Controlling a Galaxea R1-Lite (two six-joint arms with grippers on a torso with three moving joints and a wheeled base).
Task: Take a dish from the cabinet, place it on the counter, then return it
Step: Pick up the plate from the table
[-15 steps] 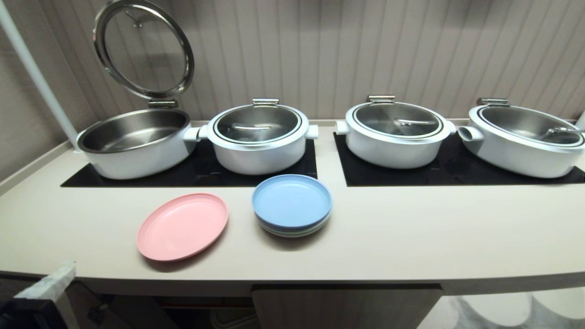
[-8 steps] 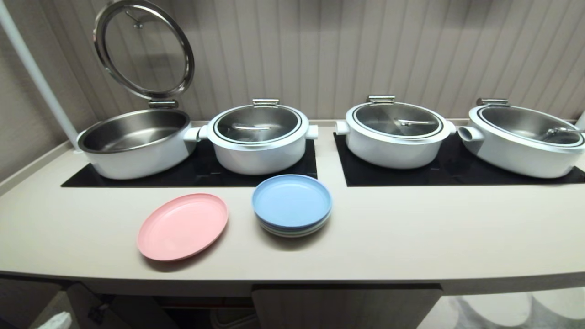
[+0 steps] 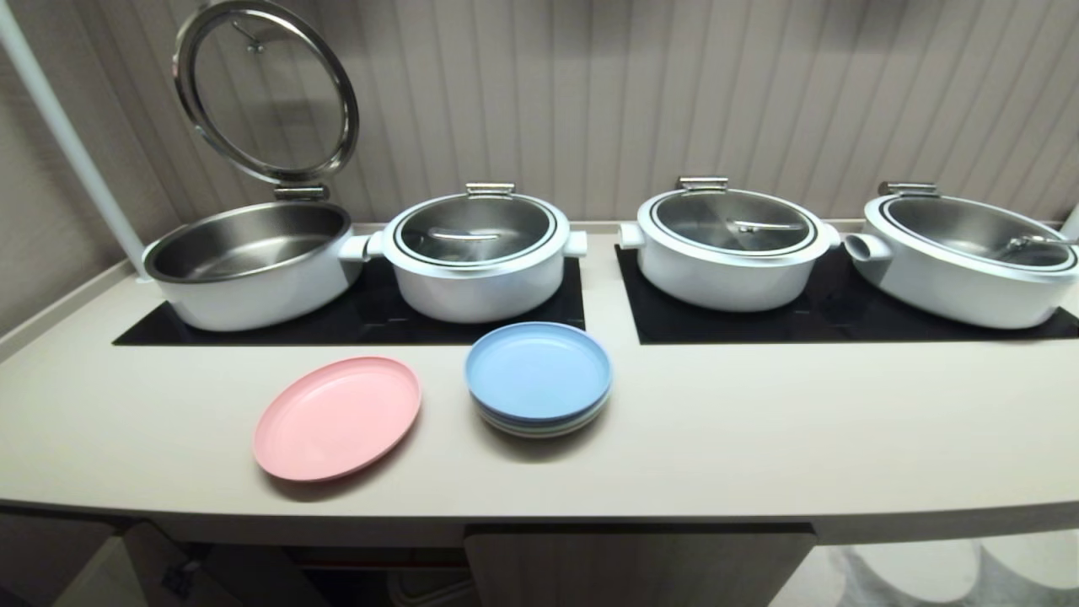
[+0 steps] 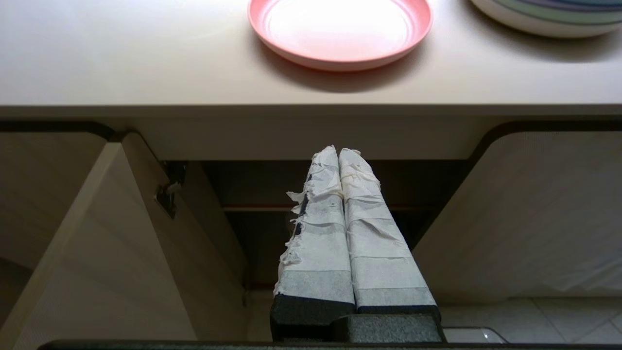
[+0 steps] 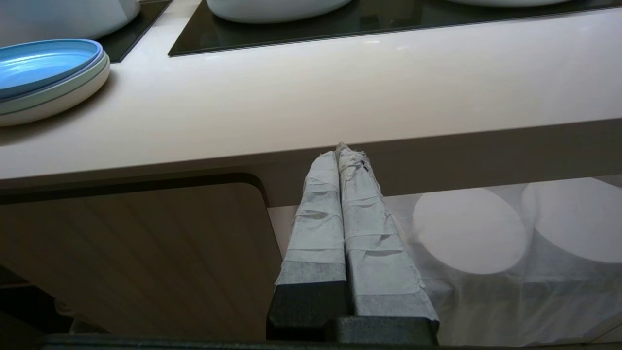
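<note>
Resting flat on counter (image 3: 759, 438): pink dish (image 3: 337, 417), round, shallow, matte, low rim, empty. Left gripper (image 4: 338, 151) fingers pressed together, holding nothing, below counter edge; dish beyond and above fingertips. Right gripper (image 5: 344, 151) likewise closed, empty.

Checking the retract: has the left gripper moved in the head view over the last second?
Yes. It showed at the lower left corner below the counter edge, sank, and is now out of the head view. The left wrist view shows the left gripper shut and empty.

Matte pink dish (image 3: 336, 417); smooth cream counter (image 3: 759, 421); glossy black hob panels (image 3: 834, 316); flat wood-look cabinet (image 4: 525, 214).
</note>
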